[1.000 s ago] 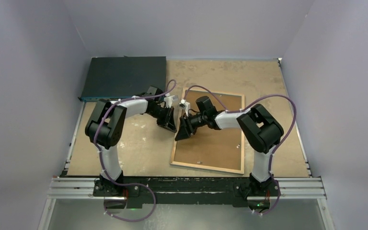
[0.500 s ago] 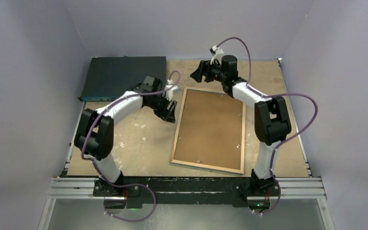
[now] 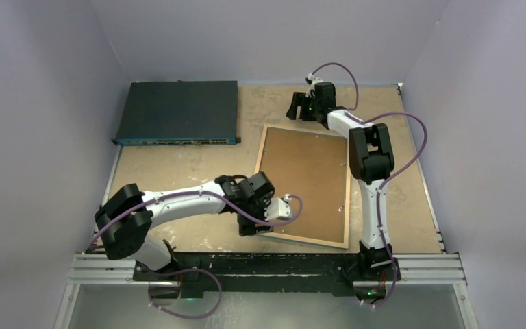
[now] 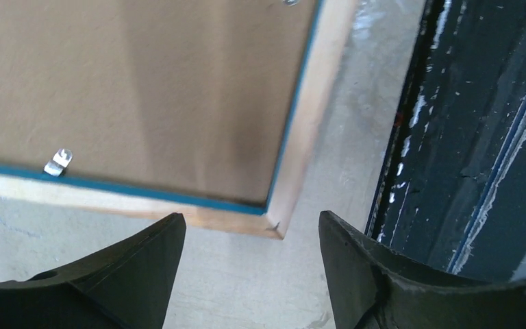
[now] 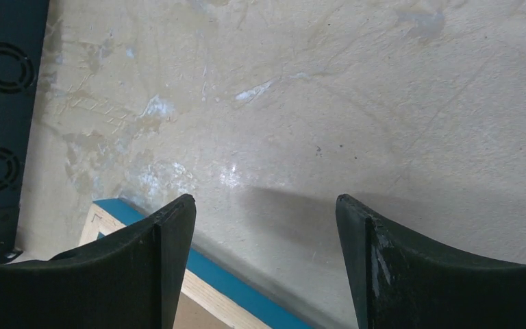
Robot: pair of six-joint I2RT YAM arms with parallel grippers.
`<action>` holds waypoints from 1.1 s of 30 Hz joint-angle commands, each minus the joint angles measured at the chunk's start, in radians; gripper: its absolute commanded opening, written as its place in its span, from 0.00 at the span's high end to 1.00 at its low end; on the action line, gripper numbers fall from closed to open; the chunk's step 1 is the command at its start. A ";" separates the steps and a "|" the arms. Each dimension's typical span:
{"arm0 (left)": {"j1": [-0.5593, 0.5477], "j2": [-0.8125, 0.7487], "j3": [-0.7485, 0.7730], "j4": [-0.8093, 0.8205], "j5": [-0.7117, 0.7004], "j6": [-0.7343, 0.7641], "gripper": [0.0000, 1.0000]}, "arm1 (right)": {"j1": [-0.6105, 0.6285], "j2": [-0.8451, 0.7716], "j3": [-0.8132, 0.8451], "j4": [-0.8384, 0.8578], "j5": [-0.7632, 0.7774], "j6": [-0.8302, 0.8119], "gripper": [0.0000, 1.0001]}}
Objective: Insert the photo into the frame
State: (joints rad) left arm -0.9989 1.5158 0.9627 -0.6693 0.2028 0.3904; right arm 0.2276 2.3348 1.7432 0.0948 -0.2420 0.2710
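The frame (image 3: 346, 185) lies face down on the table, its light wood rim up, with a brown backing board (image 3: 305, 178) filling it. The photo is out of view. My left gripper (image 3: 248, 228) hovers open just outside the frame's near left corner (image 4: 279, 223), and nothing sits between its fingers (image 4: 252, 223). My right gripper (image 3: 293, 111) is open above bare table beyond the frame's far edge. In the right wrist view the frame's blue edge and wood rim (image 5: 226, 284) run under the left finger of that gripper (image 5: 266, 205).
A dark flat box (image 3: 178, 110) rests at the back left, its vented side (image 5: 0, 103) seen by the right wrist. The black base rail (image 4: 466, 137) runs close to the frame's near corner. A small metal clip (image 4: 58, 162) sits on the backing board's edge.
My left arm swung from the frame's far left side down to its near left corner and its gripper opened. My right arm left the frame's left edge and reached past the frame's far edge.
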 commanded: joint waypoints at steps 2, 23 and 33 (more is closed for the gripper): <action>-0.160 0.008 -0.057 0.091 -0.193 0.029 0.29 | -0.005 -0.035 0.001 -0.033 0.029 -0.009 0.23; 0.097 0.032 -0.105 0.426 -0.534 0.131 0.36 | -0.077 -0.480 -0.656 0.013 0.211 0.123 0.33; 0.231 0.241 0.089 0.492 -0.516 0.123 0.42 | -0.094 -0.756 -1.009 0.112 0.383 0.281 0.37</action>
State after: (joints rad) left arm -0.8120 1.7168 0.9676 -0.2817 -0.3199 0.5190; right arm 0.1459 1.6260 0.7742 0.2531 0.0700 0.4603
